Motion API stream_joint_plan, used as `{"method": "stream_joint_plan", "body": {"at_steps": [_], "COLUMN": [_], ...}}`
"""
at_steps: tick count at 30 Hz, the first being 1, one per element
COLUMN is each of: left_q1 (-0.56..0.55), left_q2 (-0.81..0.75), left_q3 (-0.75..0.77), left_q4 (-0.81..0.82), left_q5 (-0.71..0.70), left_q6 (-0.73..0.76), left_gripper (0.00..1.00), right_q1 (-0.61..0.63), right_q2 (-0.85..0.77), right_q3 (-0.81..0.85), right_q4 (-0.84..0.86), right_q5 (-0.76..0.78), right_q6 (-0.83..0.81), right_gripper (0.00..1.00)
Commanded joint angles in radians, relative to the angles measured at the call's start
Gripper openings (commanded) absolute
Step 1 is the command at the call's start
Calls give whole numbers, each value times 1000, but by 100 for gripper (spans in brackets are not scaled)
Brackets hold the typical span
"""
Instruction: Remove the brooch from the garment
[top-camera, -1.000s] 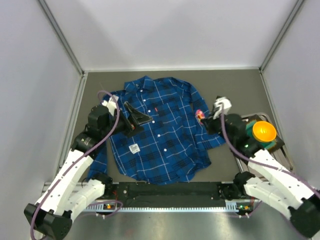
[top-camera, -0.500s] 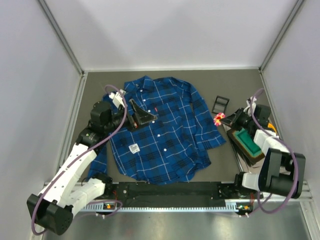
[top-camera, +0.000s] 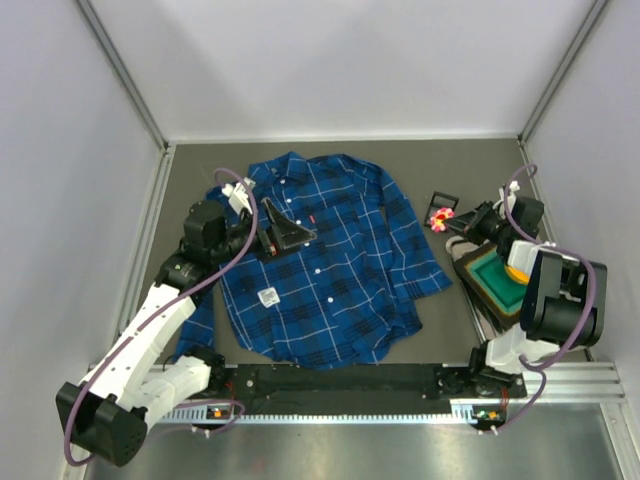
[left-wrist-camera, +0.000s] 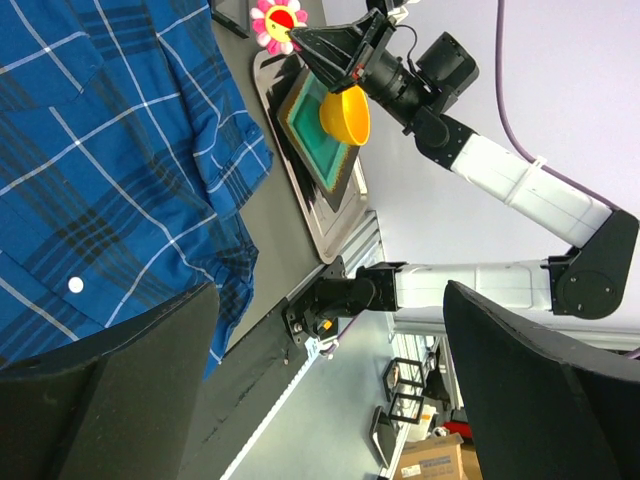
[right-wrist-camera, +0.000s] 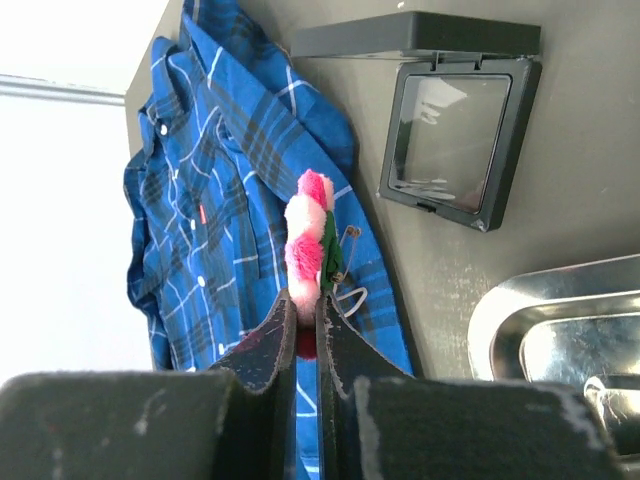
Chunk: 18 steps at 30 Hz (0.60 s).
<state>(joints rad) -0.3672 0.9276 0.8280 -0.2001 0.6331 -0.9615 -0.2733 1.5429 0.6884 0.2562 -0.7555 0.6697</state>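
Both fingers of my right tool (right-wrist-camera: 303, 300) are closed tight on the brooch (right-wrist-camera: 308, 235); within the last second it came off the garment (top-camera: 330, 280) sleeve and now hangs over bare desk (top-camera: 450, 165) beside a small black box (right-wrist-camera: 455, 145). My left tool (top-camera: 283, 232), fingers apart, hovers on the garment chest. I judge removal done; setting down remains.

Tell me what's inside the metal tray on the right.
The tray holds a green-topped dark block with an orange bowl on it. From above, the right arm covers much of the tray, so anything else there cannot be seen.
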Motion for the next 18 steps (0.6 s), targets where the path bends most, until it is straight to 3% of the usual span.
{"method": "stream_joint_plan", "body": {"at_steps": [1,18], "left_q1": [4,4], "left_q2": [2,4], "left_q3": [-9,-13], "left_q4": [65,70], "left_q5": [17,27], "left_q6": [23,23], "left_gripper": [98,98], "right_q1": [-17,-20], "right_q2": [45,164], "right_q3": [51,118], "right_q4": [127,157], "right_q5": [-19,1], "right_q6": [33,53], "right_gripper": [0,0]}}
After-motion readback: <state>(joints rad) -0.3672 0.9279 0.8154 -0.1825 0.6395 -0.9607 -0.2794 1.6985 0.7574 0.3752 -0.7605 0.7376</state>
